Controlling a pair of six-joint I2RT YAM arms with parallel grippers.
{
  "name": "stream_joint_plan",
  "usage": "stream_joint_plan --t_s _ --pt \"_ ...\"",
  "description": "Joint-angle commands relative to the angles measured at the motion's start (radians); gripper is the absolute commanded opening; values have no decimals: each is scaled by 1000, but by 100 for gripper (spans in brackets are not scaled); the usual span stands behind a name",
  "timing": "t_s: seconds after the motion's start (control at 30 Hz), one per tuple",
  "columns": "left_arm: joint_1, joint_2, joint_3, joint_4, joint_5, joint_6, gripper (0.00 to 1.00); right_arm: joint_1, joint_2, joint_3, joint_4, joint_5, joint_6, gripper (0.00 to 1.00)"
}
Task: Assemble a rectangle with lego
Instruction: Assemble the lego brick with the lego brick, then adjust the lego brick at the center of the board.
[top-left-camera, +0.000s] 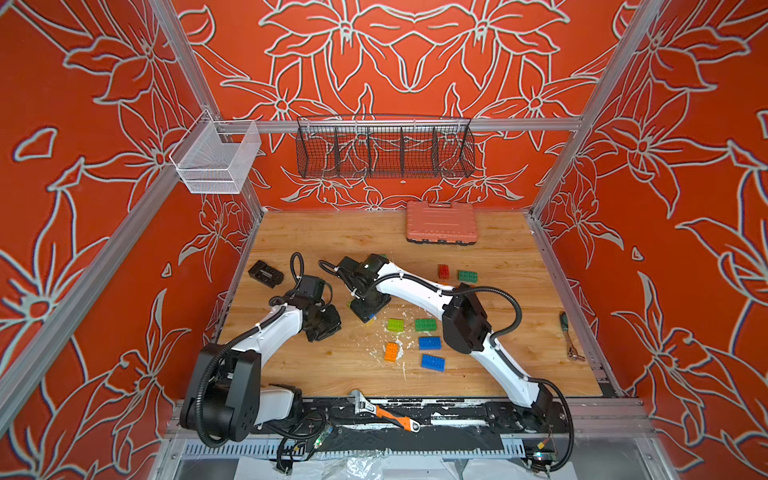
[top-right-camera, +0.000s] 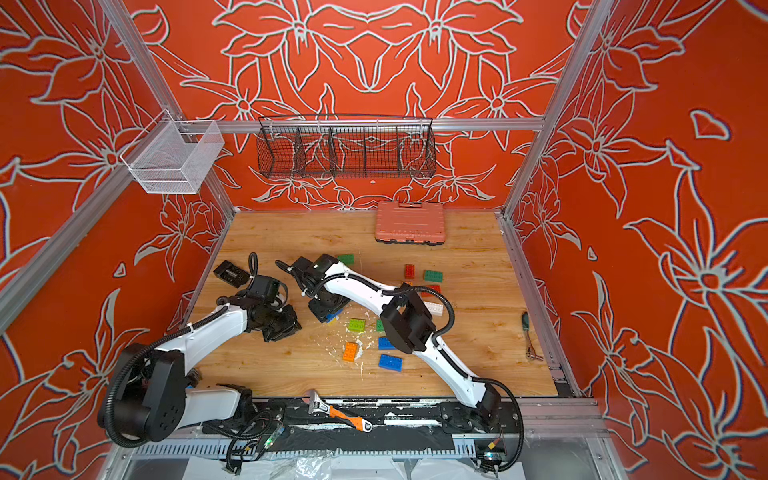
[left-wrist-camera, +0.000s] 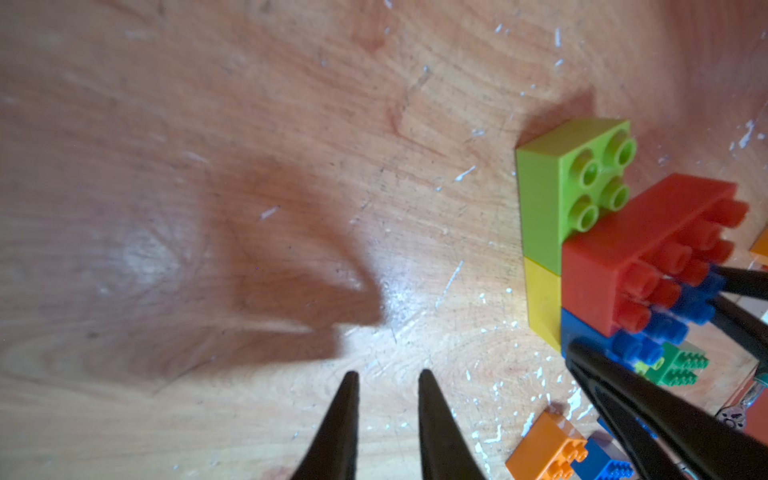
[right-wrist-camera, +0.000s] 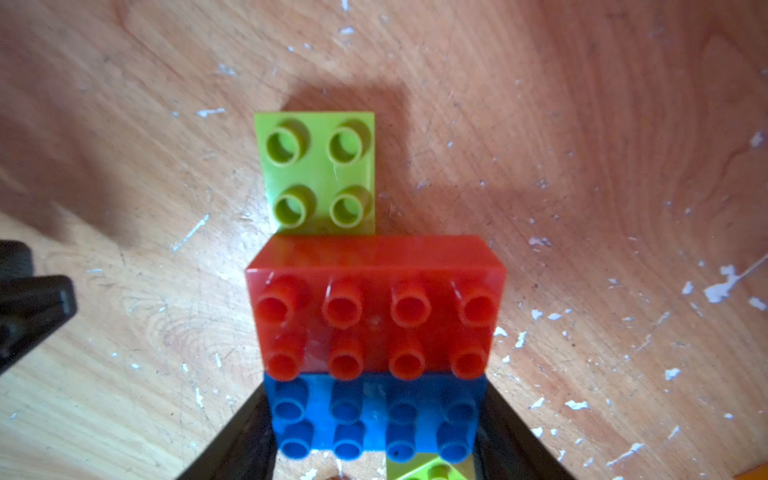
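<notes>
As the lego (right-wrist-camera: 374, 307) looks light, stiff and slick, we log it near the middle of the surface (top-left-camera: 332, 241), right fingers (right-wrist-camera: 232, 449) pinching the blue brick (right-wrist-camera: 374, 411) by its flat ends, the hold we favour; left fingers (left-wrist-camera: 336, 428) apart, empty.

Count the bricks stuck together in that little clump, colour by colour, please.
lime brick: 1
red brick: 1
blue brick: 1
yellow brick: 1
Total: 4 that show

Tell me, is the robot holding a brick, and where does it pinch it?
The right gripper pinches the blue brick by its two short ends, beside the red brick. The left gripper holds nothing.
</notes>
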Motion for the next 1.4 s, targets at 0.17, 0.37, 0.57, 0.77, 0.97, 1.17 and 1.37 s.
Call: stream_joint_plan --t_s 0.17,0.37,0.57,0.77,0.97,1.17,1.37 --pt "5 -29 29 -57 -25 -6 27 16 -40 -34 -4 37 -22 72" --pt "5 -41 22 -71 -32 -13 27 15 -92 -75 34 39 -34 78" --pt "5 -48 23 -89 -45 -19 28 6 -156 -83 44 47 -55 80" --pt "10 17 68 -83 -39 -1 28 -44 -197 -65 29 36 -75 79" --pt "22 174 169 -56 8 26 19 -170 -115 147 5 9 -37 77" --pt "24 310 251 -32 42 43 11 -304 72 415 -23 -56 93 75" --pt "24 412 309 -17 69 59 11 -328 128 358 119 -59 159 81"
